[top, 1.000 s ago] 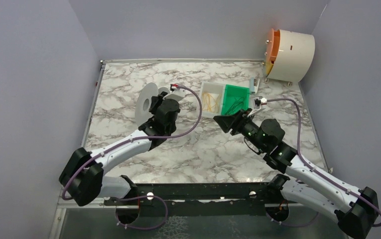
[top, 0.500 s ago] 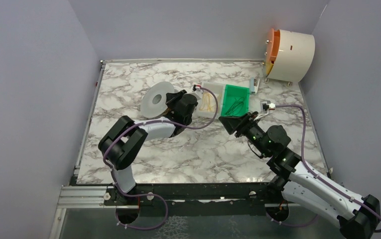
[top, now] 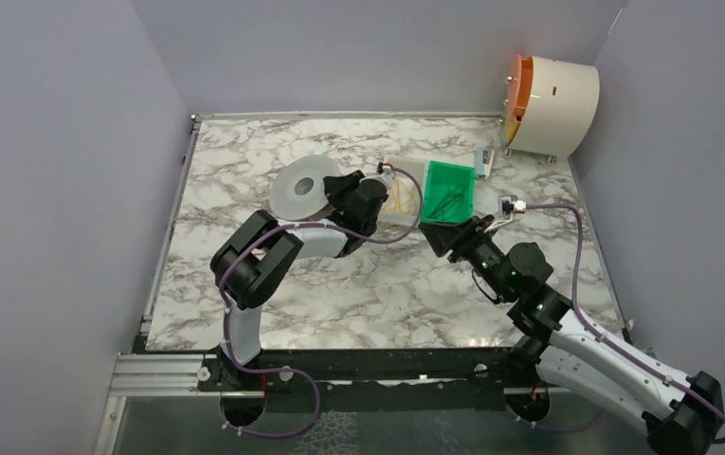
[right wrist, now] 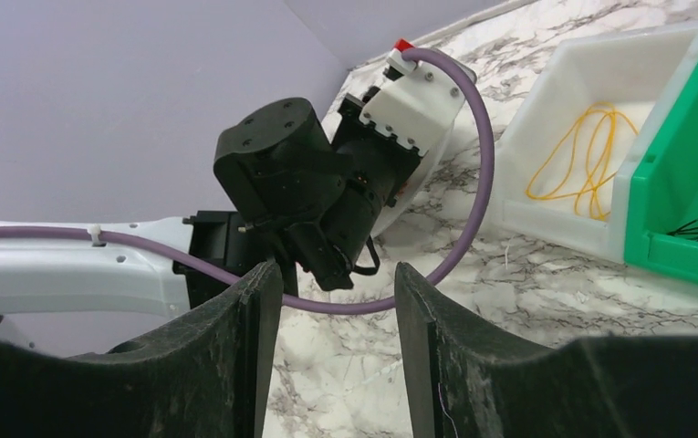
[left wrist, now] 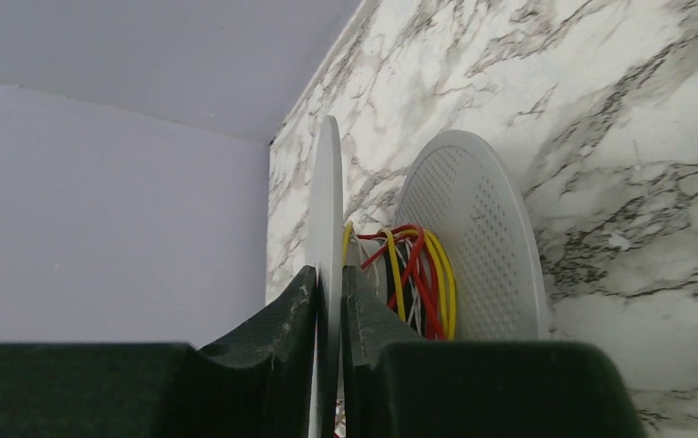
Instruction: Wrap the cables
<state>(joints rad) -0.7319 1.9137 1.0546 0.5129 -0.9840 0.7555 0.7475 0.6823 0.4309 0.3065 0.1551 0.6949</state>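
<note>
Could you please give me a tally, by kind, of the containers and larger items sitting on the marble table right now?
Bins: 2, one white bin and one green bin
White spools: 1, the spool gripped at its flange by the left tool
Large white and orange drums: 1, the drum in the far right corner
Total: 4

table [top: 244, 180]: glossy marble-look | spool [left wrist: 482, 237]: matt white perforated plastic | fingers [left wrist: 276, 342]: matt black
</note>
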